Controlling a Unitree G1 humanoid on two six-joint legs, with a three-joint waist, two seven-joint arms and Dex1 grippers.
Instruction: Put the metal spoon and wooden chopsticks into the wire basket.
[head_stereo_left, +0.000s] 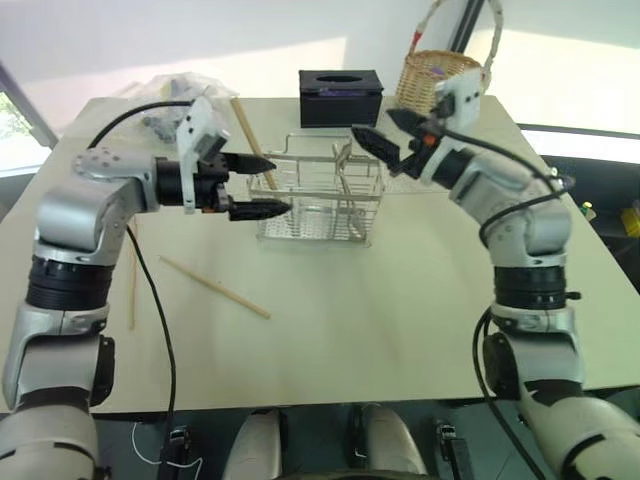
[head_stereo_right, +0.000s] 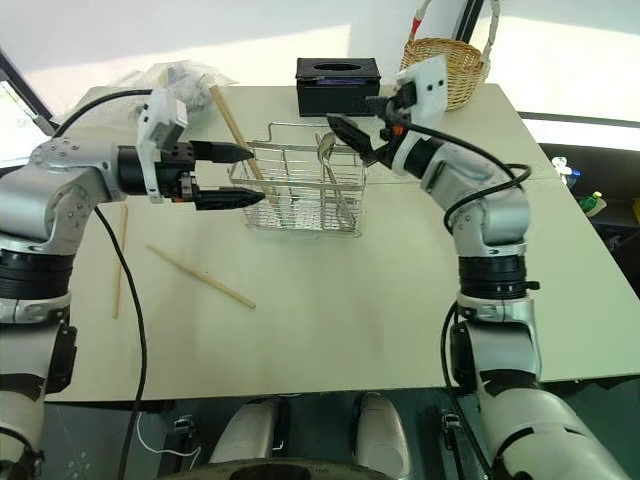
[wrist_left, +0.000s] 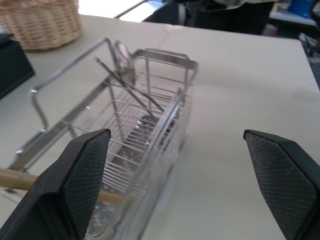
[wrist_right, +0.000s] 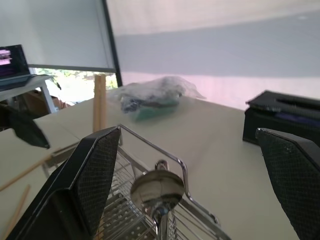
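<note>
Metal spoon (wrist_right: 157, 192) stands in the wire basket (head_stereo_left: 320, 200); left gripper (head_stereo_left: 262, 186) and right gripper (head_stereo_left: 385, 135) both gape empty.

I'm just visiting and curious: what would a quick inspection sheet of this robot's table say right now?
Surface: beige table, flat.
Job's things: metal spoon stands in the wire basket; two wooden chopsticks lean in the basket; two chopsticks lie on the table left of it.
Clutter: black tissue box, wicker basket, plastic bag at the far edge.
Grippers: left gripper open beside the basket; right gripper open above the spoon.
Cables: black cable along the left arm.
Surroundings: laptop on another table.
</note>
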